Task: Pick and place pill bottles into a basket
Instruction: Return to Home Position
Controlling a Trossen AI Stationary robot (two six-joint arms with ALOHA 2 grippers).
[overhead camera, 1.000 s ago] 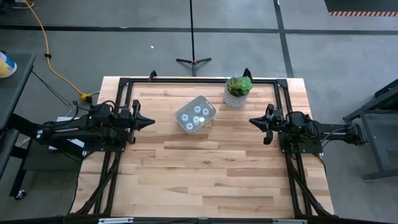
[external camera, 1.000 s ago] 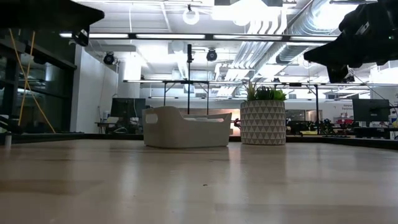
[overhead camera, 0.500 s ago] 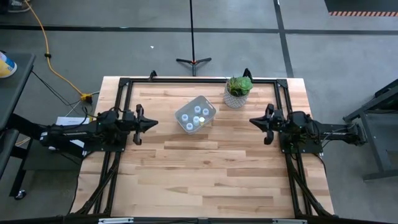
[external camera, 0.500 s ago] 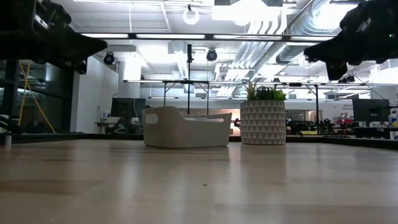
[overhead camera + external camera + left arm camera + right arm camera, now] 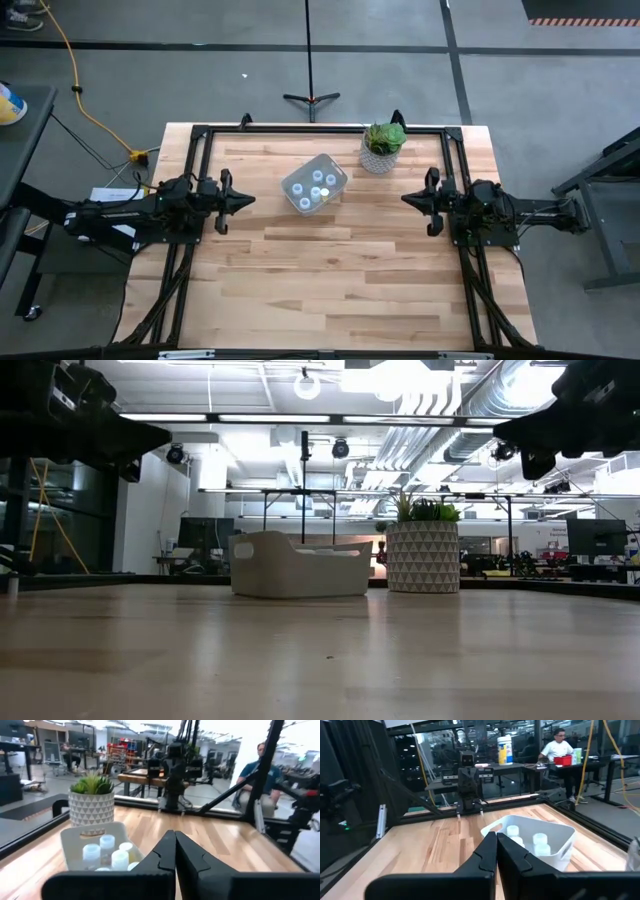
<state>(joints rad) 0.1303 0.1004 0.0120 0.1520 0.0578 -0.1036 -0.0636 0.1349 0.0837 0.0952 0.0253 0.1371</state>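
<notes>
The pale grey-blue basket [image 5: 314, 184] stands on the table at the far middle, with several white-capped pill bottles [image 5: 318, 187] standing inside it; it also shows in the low view [image 5: 300, 564], the left wrist view [image 5: 95, 851] and the right wrist view [image 5: 540, 840]. My left gripper [image 5: 248, 200] is shut and empty, raised over the table's left side, pointing toward the basket. My right gripper [image 5: 405, 199] is shut and empty, raised over the right side, pointing toward the left. In both wrist views the fingertips meet [image 5: 174, 836] [image 5: 496, 837].
A white patterned pot with a green plant [image 5: 382, 146] stands on the table just right of the basket, near the far edge. A black frame [image 5: 320, 129] borders the table. People sit in the room beyond the table.
My left gripper has come down a little, still well above the table. The basket and bottles have not moved.
</notes>
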